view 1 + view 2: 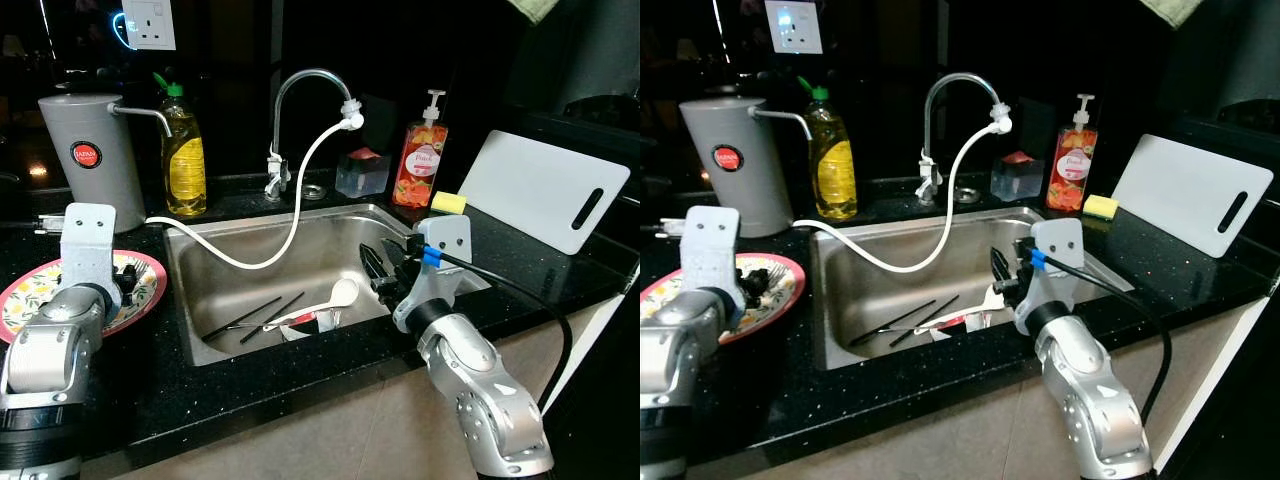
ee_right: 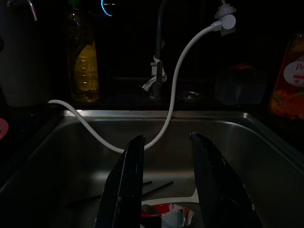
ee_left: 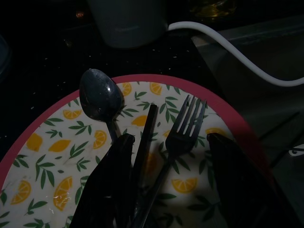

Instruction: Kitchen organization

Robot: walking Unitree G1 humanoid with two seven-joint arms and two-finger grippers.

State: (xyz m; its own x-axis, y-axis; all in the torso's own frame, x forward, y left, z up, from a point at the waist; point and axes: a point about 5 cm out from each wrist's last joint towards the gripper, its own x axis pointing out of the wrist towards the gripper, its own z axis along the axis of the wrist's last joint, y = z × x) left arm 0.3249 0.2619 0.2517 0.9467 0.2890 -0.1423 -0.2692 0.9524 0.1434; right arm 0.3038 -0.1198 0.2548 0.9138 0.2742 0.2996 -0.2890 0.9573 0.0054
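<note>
1. The right gripper (image 2: 166,185) hung over the right part of the stainless steel sink (image 1: 200,290), its two black fingers spread apart with nothing between them.
2. Just beyond its fingertips in the basin lay a white ladle-shaped spoon (image 1: 335,297), its long axis running from the bowl nearest the gripper down-left toward the basin's front.
3. Beside it lay two black chopsticks (image 1: 245,320), roughly parallel, pointing the same diagonal way, with a red-and-white scrap of wrapper (image 1: 318,320) near their tips.
4. The left gripper (image 3: 166,180) hovered over the lemon-patterned plate with a pink rim (image 3: 42,166) on the black counter left of the sink, fingers wide open around cutlery, not clamping it.
5. On that plate lay a metal spoon (image 3: 100,97), a metal fork (image 3: 183,130) and a dark straight stick (image 3: 145,142), all pointing away from the gripper.
6. A white hose (image 1: 300,200) ran from the curved faucet (image 1: 300,85) across the basin to a grey water filter.
</note>
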